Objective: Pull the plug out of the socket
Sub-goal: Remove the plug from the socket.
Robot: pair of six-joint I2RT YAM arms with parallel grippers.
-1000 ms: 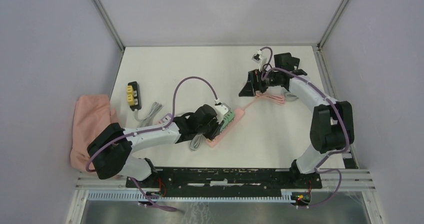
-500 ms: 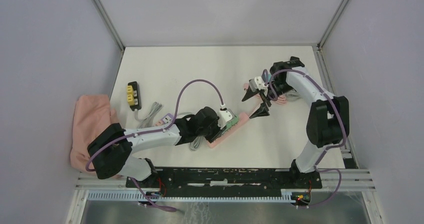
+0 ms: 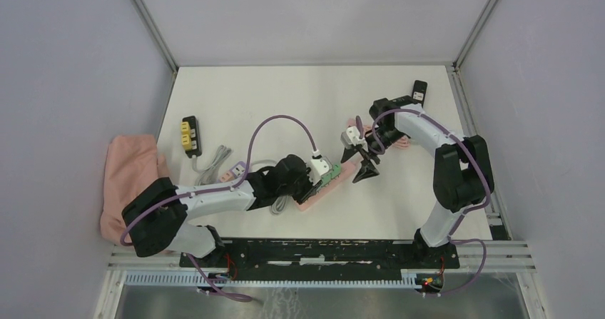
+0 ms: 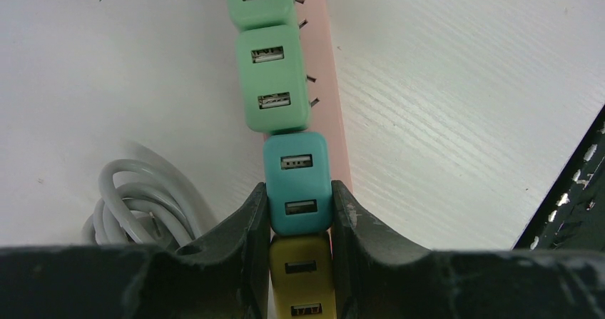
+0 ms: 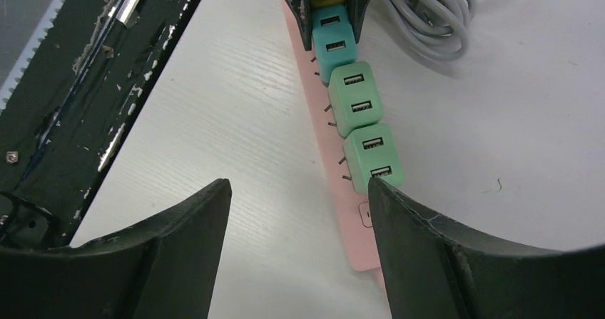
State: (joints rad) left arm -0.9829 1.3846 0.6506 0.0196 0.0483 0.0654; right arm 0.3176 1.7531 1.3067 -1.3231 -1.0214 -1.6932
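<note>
**Right hand lined up on the last plug, grip not made**

The end green plug (image 5: 372,155), a mint plastic cube with two USB slots, sits last in a row of four on the pink socket strip (image 5: 357,233), a long flat plastic bar lying on the white worktop (image 5: 235,119). I take it as the plug to pull. It lies just ahead of your right hand (image 5: 298,187), at the tip of that hand's right finger. The right hand is spread wide with nothing between its fingers.

The strip's long axis runs straight away from each hand, so the two hands face each other along it. The plugs stand off the strip's face with their USB slots towards the wrist cameras. Thin dark prongs show at the feet of the green ones.

At the far end of the row, your left hand (image 4: 298,208) is clamped tight on the teal plug (image 4: 296,173), a cube, with a yellow plug (image 4: 300,276) further back between its fingers. A coiled grey cable (image 4: 143,198) lies left of that hand.

Risks:
- The plug sits off-centre in the right hand, so closing now may catch only a corner and slip.
- A skewed pull could bind the prongs and lift the strip.
- The left hand's hold is on a plug, not the strip, so the teal plug may come out instead.
</note>
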